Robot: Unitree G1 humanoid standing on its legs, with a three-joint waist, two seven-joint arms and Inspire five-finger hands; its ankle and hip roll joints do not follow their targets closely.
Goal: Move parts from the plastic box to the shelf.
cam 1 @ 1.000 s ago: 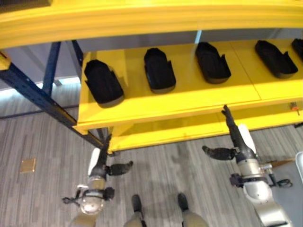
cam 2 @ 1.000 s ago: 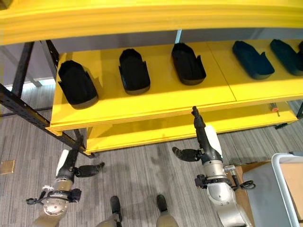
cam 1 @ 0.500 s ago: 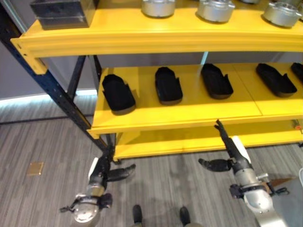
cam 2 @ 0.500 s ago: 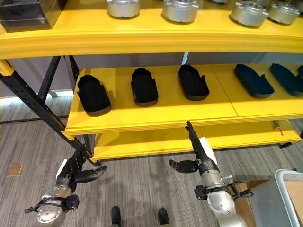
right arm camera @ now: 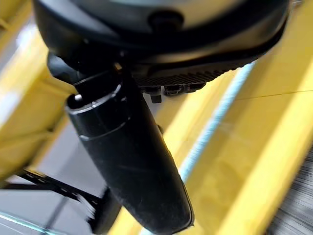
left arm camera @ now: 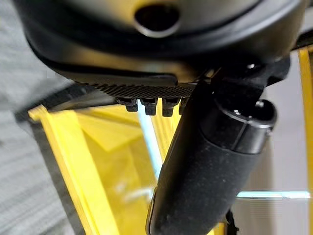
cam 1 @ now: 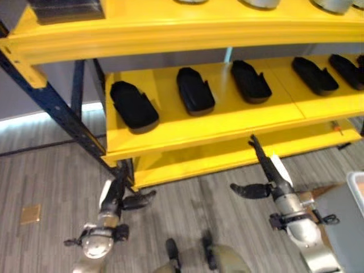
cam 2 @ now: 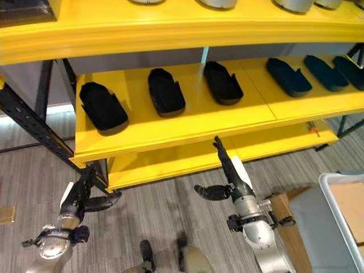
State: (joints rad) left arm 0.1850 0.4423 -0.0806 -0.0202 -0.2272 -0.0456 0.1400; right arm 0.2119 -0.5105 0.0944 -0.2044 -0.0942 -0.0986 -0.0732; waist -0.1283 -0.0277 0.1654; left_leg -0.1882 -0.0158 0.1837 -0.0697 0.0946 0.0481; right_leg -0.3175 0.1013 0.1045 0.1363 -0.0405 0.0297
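Several black moulded parts (cam 1: pixel 195 91) lie in a row on the middle board of the yellow shelf (cam 1: pixel 227 122). The light grey plastic box (cam 2: pixel 335 207) shows at the lower right, its inside mostly cut off. My left hand (cam 1: pixel 114 196) hangs low in front of the shelf's left post, fingers straight, thumb out, holding nothing. My right hand (cam 1: pixel 272 176) points up at the edge of the middle board, open and empty too. In the wrist views each thumb (left arm camera: pixel 210 161) (right arm camera: pixel 132 161) stands free against yellow shelf boards.
A dark blue steel post (cam 1: pixel 57 108) slants down at the shelf's left end. A lower yellow board (cam 1: pixel 239 156) sits just above the grey striped floor (cam 1: pixel 51 165). A dark box (cam 1: pixel 65 8) stands on the top board.
The whole picture has shifted, so the camera moved; the top board's silver parts slid out at the top. Both hands keep the same open pose before the shelf.
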